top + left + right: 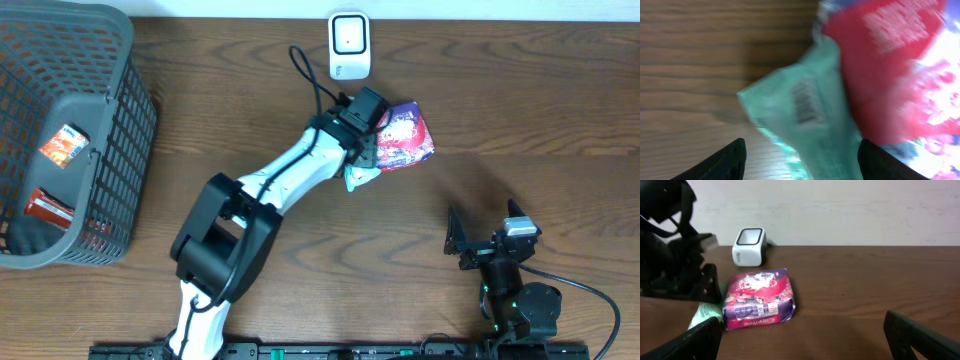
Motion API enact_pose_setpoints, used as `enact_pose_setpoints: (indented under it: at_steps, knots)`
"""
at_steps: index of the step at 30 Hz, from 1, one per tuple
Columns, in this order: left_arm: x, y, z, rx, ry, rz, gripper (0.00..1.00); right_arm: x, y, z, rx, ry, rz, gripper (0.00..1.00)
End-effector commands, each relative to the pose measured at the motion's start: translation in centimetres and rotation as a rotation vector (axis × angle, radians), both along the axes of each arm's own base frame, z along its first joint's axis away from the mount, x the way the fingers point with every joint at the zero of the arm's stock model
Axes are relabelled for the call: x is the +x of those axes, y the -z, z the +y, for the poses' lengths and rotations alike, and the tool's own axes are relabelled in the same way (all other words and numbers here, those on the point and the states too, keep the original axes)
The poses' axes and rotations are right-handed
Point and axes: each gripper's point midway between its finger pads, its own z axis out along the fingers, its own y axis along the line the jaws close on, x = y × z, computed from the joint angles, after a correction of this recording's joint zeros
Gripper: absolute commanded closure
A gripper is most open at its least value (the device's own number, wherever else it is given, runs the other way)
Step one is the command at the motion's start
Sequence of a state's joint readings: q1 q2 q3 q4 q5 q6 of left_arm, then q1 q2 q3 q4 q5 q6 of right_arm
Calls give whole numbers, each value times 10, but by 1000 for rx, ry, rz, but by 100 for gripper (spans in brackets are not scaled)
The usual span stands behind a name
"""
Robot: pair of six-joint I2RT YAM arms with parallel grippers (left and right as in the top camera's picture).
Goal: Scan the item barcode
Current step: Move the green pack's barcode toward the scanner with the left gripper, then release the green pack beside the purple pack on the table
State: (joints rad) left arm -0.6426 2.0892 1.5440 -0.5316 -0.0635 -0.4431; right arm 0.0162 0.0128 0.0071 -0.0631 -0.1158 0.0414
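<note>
Two packets lie together on the wooden table. One is purple and red (405, 138) (757, 300) (900, 65); the other is pale green (360, 178) (702, 315), with a printed barcode (804, 102) facing up. My left gripper (375, 152) (802, 144) hovers over them, open. The green packet's lower end sits between the spread fingers (727, 162) without touching them. The white scanner (350, 45) (748, 246) stands beyond, at the table's far edge. My right gripper (485, 235) (802, 320) is open and holds nothing, near the front right.
A dark grey mesh basket (120, 120) stands at the far left with several red packets (62, 145) inside. The left arm (290, 175) stretches diagonally across the middle of the table. A black cable (310, 80) loops near the scanner.
</note>
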Motion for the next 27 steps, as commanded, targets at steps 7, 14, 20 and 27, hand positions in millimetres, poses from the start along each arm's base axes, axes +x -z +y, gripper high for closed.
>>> enact_pose_setpoints:
  at_steps: [7, 14, 20, 27]
  knots:
    - [35, -145, 66, -98, -136, -283, 25, 0, 0, 2, 10, -10, 2, 1]
    - [45, -246, 189, -92, -415, -522, 25, 0, 0, 2, 10, -10, 2, 1]
    - [22, -301, 319, -44, -705, -656, 25, 0, 0, 2, 10, -10, 2, 1]
    - [-29, -307, 447, 64, -1015, -663, 25, 0, 0, 2, 10, -10, 2, 1]
